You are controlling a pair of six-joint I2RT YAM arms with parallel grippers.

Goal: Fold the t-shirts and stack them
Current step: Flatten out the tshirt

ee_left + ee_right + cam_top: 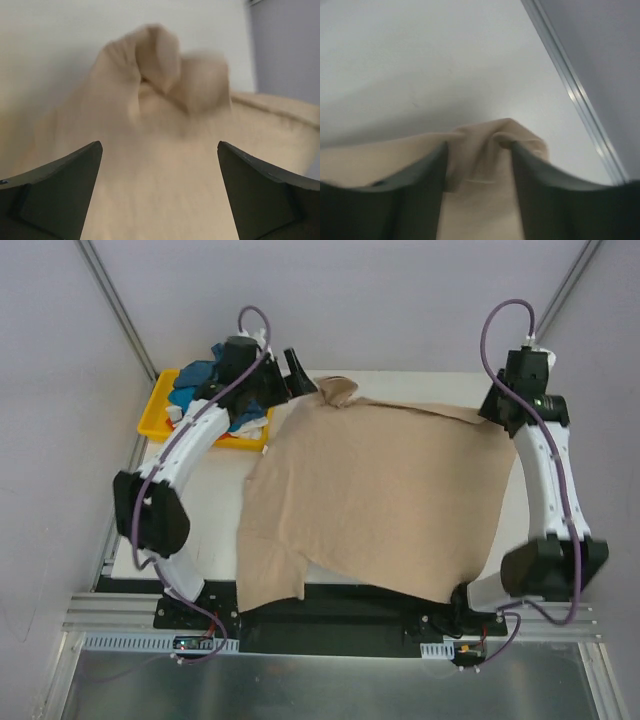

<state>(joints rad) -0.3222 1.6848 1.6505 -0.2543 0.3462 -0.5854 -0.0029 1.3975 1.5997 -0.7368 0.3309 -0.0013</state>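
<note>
- A yellow tray [150,420] is seen at the far left corner of the tabletop [215,500], with a teal shirt [192,375] and other crumpled cloth piled in it. The left arm is judged to be much the nearer one to this pile.
- The left end effector [297,368] is held with its fingers wide apart and nothing is gripped. It is placed just to the left of the bunched corner [338,390] at the far left of the beige shirt [380,490]. In the left wrist view the bunch is seen straight ahead, centred in the gap and beyond the fingertips, so it is not touched.
- The beige shirt is spread out in the air above the middle of the tabletop, and its near part reaches out over the front edge toward the arm bases. Its far edge is stretched across from left to right, running from one end effector to the other.
- The right end effector [497,408] is set on the far right corner of the shirt. In the right wrist view its fingers are seen partly apart with a fold of beige cloth between them. Whether that fold is pinched or loose cannot be told.
- The coming move is judged to turn on the far edge. Each far corner is nearer to the arm on its own side, and the left corner lies ahead and slightly to the right of the open fingers, so a short forward reach would be called for before any fold.
</note>
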